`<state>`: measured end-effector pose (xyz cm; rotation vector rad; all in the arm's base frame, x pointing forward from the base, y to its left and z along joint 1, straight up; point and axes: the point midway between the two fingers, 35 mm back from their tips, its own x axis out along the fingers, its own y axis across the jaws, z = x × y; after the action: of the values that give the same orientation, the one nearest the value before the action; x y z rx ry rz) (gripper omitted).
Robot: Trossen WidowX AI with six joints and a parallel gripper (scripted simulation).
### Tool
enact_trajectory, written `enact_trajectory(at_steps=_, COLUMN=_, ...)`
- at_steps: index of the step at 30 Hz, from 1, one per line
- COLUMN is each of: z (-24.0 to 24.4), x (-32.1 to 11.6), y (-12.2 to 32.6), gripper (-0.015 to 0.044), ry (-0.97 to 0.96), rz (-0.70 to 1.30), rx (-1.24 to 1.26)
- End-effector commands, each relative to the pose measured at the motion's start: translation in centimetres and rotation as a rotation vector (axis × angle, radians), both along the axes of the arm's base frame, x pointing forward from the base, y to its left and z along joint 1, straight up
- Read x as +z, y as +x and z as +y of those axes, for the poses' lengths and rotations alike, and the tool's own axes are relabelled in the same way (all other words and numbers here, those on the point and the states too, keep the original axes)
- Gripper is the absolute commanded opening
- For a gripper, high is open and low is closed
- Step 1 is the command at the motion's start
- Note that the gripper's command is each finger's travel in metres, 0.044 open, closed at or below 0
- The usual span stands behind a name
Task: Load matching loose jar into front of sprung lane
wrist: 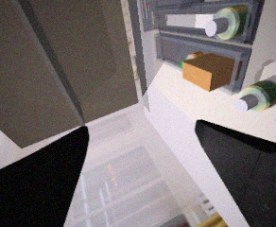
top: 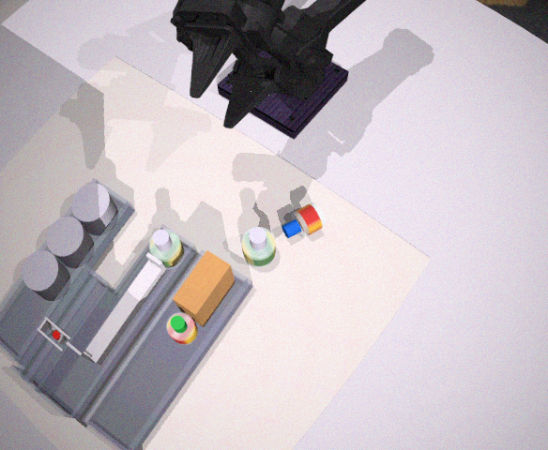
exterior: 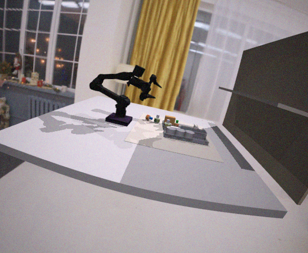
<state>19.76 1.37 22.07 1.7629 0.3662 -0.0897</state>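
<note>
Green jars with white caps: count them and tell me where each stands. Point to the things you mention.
2. One green jar [top: 166,251] [wrist: 233,23] stands in the sprung lane, before the pusher; the other [top: 258,249] [wrist: 265,96] stands loose on the mat.

Living room, festive | tall paned window [exterior: 51,35] | right of it: gold curtain [exterior: 163,51] | below it: ribbed radiator [exterior: 44,108], figurines

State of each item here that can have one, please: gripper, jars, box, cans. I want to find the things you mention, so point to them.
Gripper [top: 212,111] [exterior: 157,92] [wrist: 143,128]: open, holding nothing.
Loose green jar [top: 258,247] [exterior: 156,119] [wrist: 261,96]: upright, outside the tray.
Lane green jar [top: 166,249] [wrist: 232,24]: upright, at the pusher plate.
Blue-capped jar [top: 309,219] [exterior: 147,117]: on its side.
Green-capped jar [top: 182,329]: upright, beside the box.
Box [top: 204,285] [exterior: 170,119] [wrist: 209,71]: in the tray.
Cans [top: 68,240] [exterior: 180,132]: three, upright, in a row.
</note>
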Motion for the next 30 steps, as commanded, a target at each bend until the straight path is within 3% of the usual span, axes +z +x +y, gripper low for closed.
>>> enact_trajectory(at_steps=1, z=0.0, x=0.0, y=0.0, gripper=0.0426, ry=-0.006, rz=0.006, rx=0.003)
enact_trajectory(at_steps=15, z=2.9, x=-3.2, y=4.7, gripper=0.044, ry=-0.536, rz=0.43, rx=0.41)
enact_trajectory(at_steps=30, z=7.7, x=-9.7, y=7.5, gripper=0.044, ry=-1.143, rz=0.793, rx=1.198)
